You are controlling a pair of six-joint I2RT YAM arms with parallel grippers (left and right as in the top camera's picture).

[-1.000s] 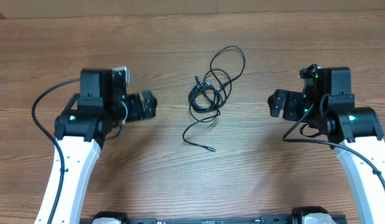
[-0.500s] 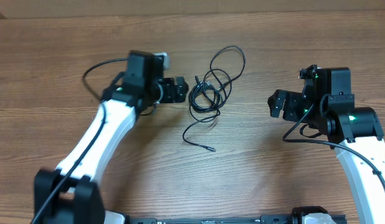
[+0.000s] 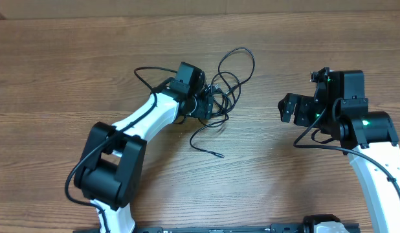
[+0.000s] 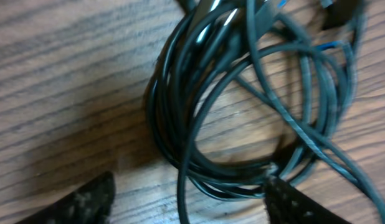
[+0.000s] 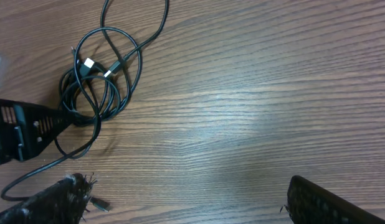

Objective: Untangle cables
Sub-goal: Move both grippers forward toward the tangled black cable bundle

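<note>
Left gripper point(image 3: 203, 103) is in on the job now. From the overhead camera, a second ago it hung well out to the left of the wooden table point(image 3: 57, 52), and it has swept across to nose up against the left side of the black cable tangle point(image 3: 216, 97). The tangle itself looks unmoved, lying mid-table toward the far edge. Its tight coil is nearest the fingers, with a big loose loop point(image 3: 253, 63) above and one free tail point(image 3: 219, 155) trailing back toward the robot. So the approach looks finished, and by this read the grab comes next. Right gripper point(image 3: 285, 109) hasn't budged, parked well off to the right and facing the tangle.

Over to the left wrist camera: both fingertips point(image 4: 86, 200) sit wide apart at the bottom corners, with nothing pinched. The coil point(image 4: 164, 118), several stacked turns, fills the frame just ahead of them, its lower arc dipping between the tips. Thinner strands cross it on the right.

Right wrist camera: its own fingertips point(image 5: 52, 202) are spread wide as well, empty, with bare wood between them. The tangle lies well ahead and off to its left, two pale plugs point(image 5: 86, 64) showing inside the loops, and the other arm's black finger touches the coil's edge
</note>
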